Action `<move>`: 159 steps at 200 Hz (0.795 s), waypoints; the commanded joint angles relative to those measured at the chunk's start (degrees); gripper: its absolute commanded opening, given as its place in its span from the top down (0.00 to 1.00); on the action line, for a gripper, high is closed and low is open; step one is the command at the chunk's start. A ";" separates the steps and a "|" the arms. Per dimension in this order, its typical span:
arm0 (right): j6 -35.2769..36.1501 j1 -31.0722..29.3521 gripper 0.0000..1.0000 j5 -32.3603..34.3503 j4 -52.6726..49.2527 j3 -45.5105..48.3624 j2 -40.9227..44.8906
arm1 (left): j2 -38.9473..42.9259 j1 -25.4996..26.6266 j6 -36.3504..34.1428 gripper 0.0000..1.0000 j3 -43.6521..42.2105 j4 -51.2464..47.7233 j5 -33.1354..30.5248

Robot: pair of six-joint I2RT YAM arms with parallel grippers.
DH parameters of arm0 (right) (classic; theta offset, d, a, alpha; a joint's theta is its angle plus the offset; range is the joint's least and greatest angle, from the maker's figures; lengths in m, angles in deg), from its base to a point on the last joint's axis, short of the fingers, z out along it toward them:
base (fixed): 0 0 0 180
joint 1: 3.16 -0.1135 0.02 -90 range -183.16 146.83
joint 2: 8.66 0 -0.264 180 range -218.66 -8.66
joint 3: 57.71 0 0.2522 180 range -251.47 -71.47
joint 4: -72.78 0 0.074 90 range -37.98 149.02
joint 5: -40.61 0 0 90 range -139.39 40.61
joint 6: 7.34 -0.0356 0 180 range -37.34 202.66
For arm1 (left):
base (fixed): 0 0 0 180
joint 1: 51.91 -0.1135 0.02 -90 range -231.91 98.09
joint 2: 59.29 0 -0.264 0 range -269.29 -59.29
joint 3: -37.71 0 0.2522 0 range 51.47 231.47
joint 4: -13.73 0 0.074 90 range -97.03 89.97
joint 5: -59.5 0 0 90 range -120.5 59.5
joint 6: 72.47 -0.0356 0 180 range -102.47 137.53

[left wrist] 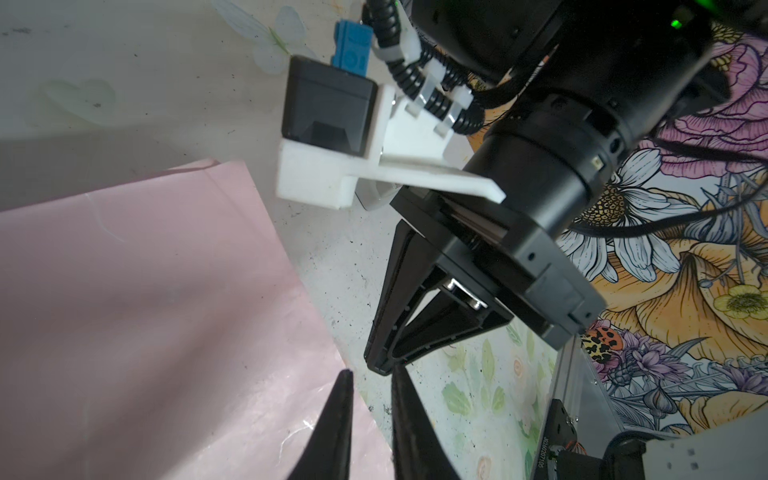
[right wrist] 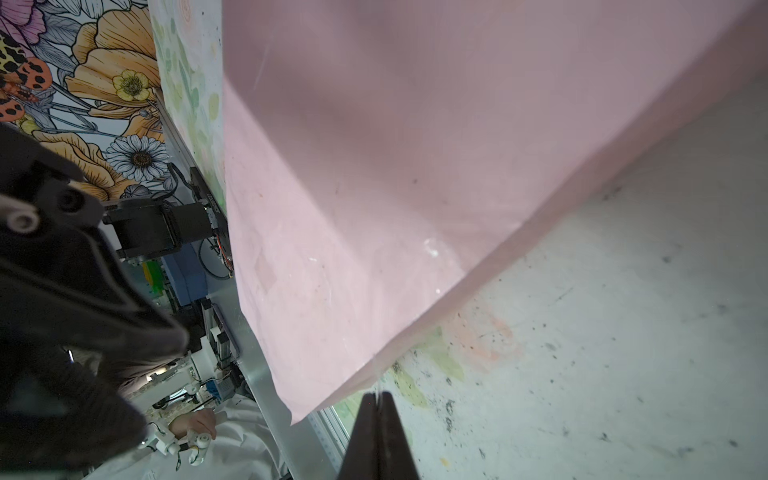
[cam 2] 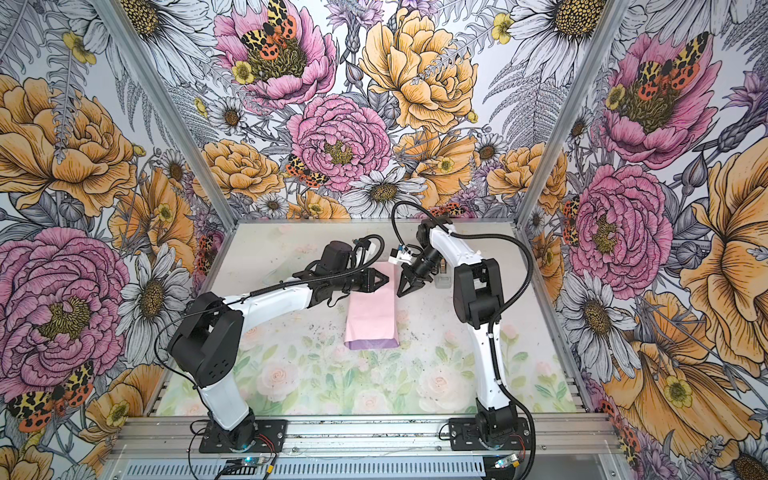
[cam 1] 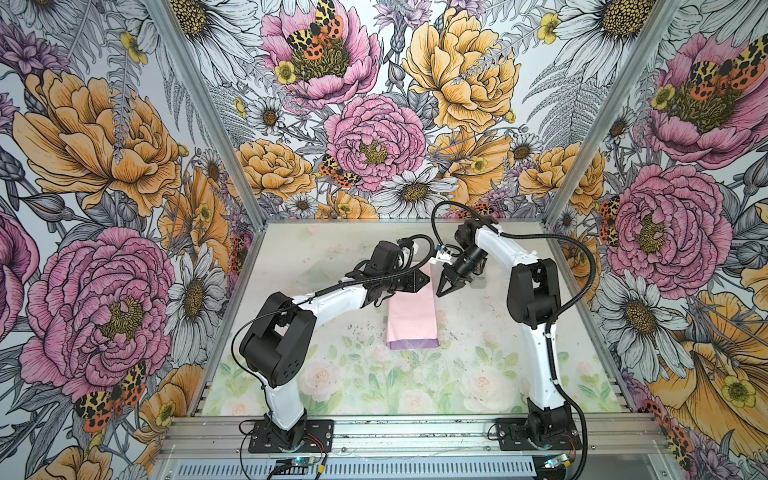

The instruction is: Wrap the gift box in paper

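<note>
The paper (cam 1: pixel 412 318) lies folded on the counter (cam 1: pixel 478 353), pale pink up, with a lilac strip along its near edge. The left pincer (left wrist: pixel 372 376) sits over its far right edge, jaws a sliver apart, gripping nothing. The right pincer (right wrist: pixel 376 397) hangs just beside it, pressed closed, nothing visibly held.

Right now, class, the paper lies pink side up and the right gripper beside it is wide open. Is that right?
No: the right gripper is shut, as the right wrist view shows. The paper does lie pink side up beside it.
</note>
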 commanded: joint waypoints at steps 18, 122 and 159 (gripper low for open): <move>-0.22 0.08 1.00 -0.05 0.69 -1.33 -1.97 | -1.50 0.59 -0.03 0.83 2.26 1.47 0.82; 0.01 -0.08 1.00 -0.93 0.99 -1.54 -2.32 | -5.01 1.42 -0.47 0.84 3.91 0.42 0.14; 0.02 -0.05 1.00 -1.22 1.00 -1.67 -2.50 | -5.88 1.82 -1.08 0.86 4.96 -0.26 -0.20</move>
